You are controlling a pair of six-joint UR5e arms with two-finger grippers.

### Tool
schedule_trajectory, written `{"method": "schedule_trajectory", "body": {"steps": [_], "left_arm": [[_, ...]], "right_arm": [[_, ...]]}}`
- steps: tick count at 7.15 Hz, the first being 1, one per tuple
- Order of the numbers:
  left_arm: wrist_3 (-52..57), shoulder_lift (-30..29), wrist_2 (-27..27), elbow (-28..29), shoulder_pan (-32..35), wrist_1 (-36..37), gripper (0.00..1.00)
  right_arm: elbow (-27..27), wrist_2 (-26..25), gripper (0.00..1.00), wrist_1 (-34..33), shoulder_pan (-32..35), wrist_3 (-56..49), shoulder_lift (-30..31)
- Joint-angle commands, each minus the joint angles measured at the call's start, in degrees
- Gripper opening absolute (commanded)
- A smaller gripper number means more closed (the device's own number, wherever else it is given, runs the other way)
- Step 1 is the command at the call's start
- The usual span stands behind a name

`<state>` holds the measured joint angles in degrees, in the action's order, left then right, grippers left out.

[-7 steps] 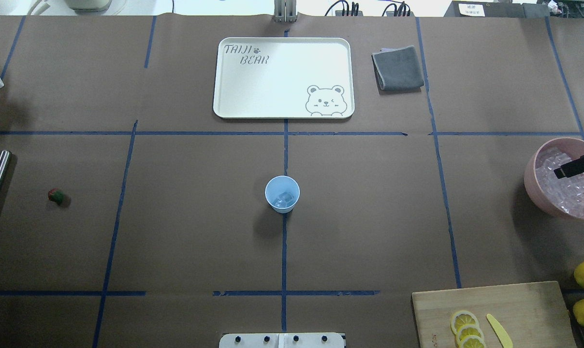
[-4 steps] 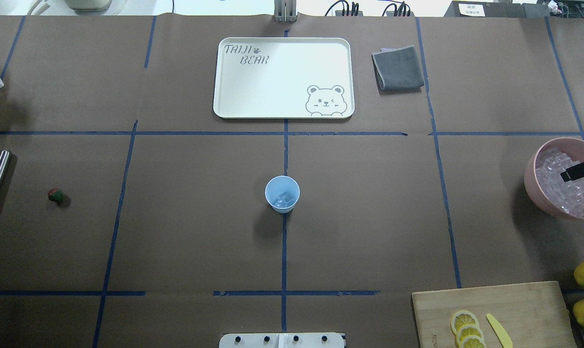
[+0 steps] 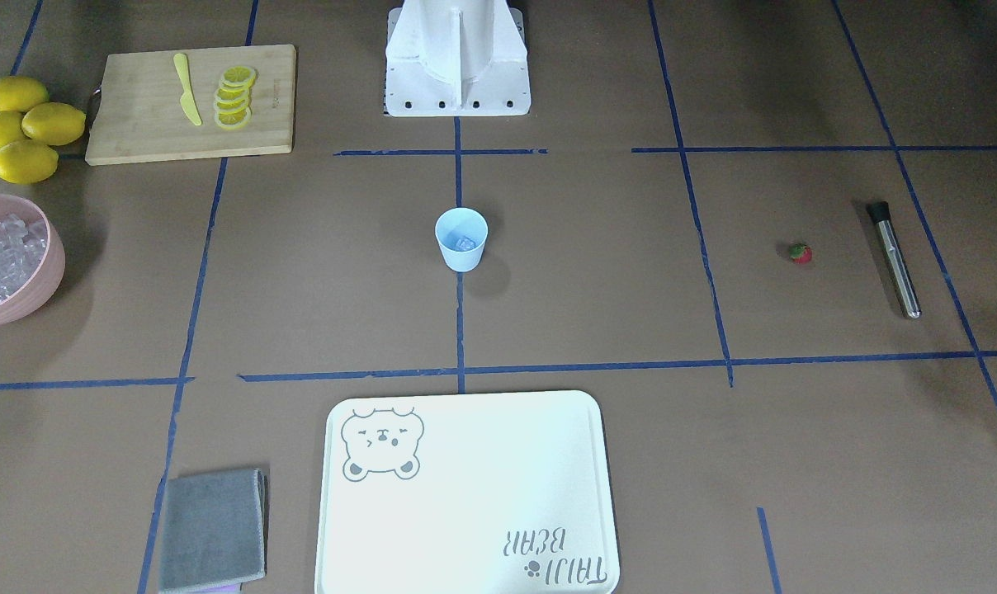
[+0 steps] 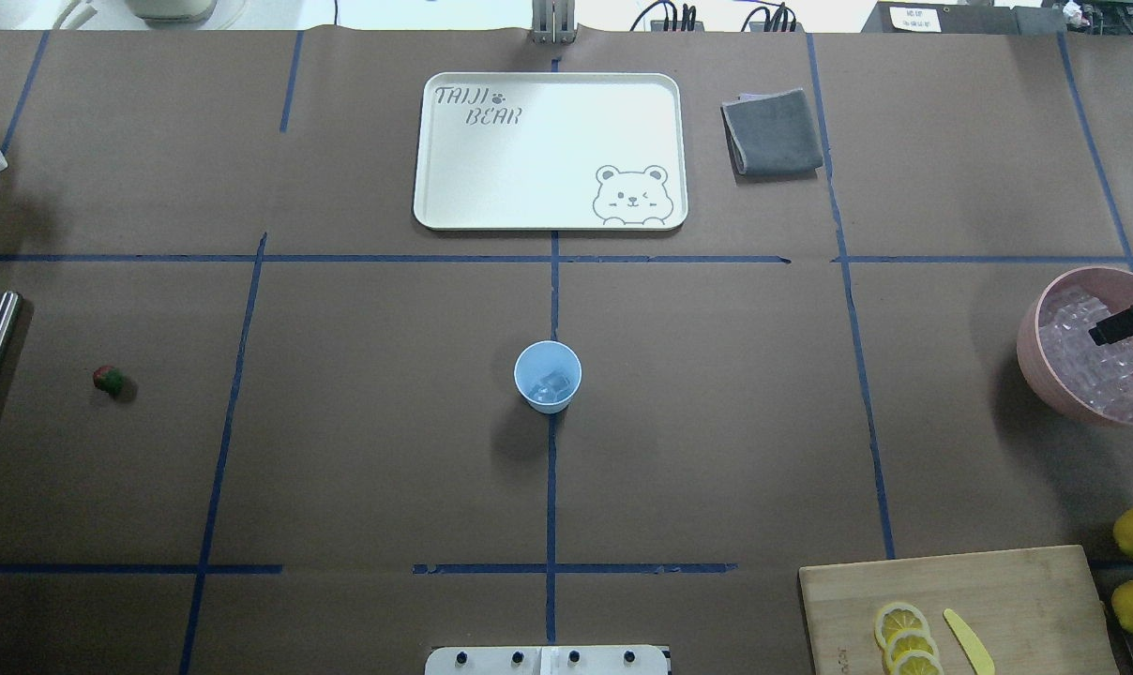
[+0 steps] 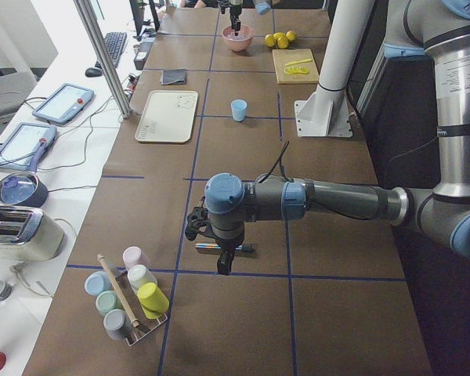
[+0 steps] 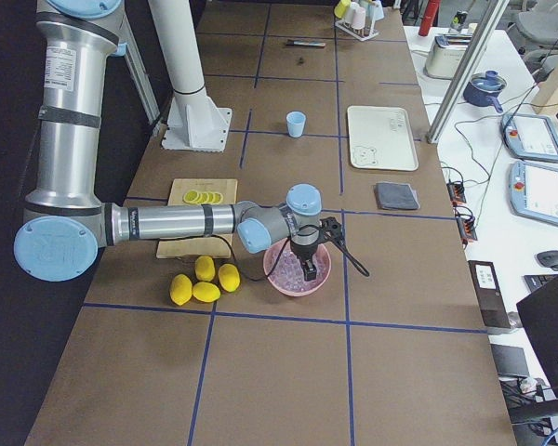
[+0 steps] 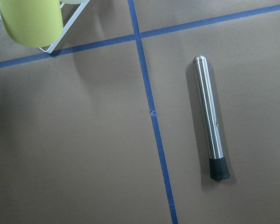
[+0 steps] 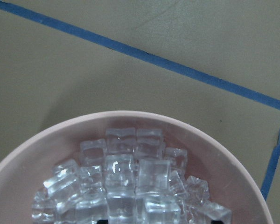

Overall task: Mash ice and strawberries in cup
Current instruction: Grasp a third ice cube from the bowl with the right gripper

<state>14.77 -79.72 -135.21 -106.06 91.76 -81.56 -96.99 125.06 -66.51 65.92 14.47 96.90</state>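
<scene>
- Sitting in the middle of the table [image 4: 717, 422], the small blue cup [image 4: 548, 377] stands upright, and nothing touches it.
- A little ice [image 4: 553, 385] lies at the bottom of the cup, so I think the ice step has begun. I cannot count the cubes.
- The strawberry [image 4: 108, 379] is not in the cup yet. It lies alone on the table, far off on the robot's left side.
- The metal masher [image 7: 209, 116] is a shiny stick with a black tip. It lies flat on the table near the strawberry, and nothing holds it.
- The right gripper [image 4: 1127, 324] hangs over the pink bowl [image 4: 1026, 352], just above the heap of ice cubes [image 8: 130, 172]. Its fingers are spread, and no cube is held between them yet.
- The left gripper [image 5: 223, 260] hangs over the table close to the masher. It shows only from the side, so I cannot tell how its fingers stand.
- What looks done: some ice is in the cup.
- What is left, I think: maybe more ice goes in first. Then the strawberry must go in. Then the masher must be picked up and pushed down into the cup.
- No mashing shows yet, as far as I can see.
</scene>
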Motion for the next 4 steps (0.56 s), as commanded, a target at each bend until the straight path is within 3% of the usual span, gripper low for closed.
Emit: {"method": "schedule_trajectory", "body": {"steps": [1, 2, 3, 4], "left_arm": [[0.00, 0.00, 0.04, -0.02, 0.00, -0.01, 1.00], [0.00, 0.00, 0.04, -0.02, 0.00, -0.01, 1.00], [0.00, 0.00, 0.04, -0.02, 0.00, -0.01, 1.00], [0.00, 0.00, 0.04, -0.02, 0.00, -0.01, 1.00]], "right_arm": [[1.63, 0.10, 0.75, -0.02, 0.00, -0.32, -0.92], [1.72, 0.10, 0.73, -0.02, 0.00, -0.23, -0.84], [1.63, 0.10, 0.62, -0.02, 0.00, -0.06, -0.75], [1.54, 0.36, 0.36, -0.02, 0.00, -0.05, -0.75]]}}
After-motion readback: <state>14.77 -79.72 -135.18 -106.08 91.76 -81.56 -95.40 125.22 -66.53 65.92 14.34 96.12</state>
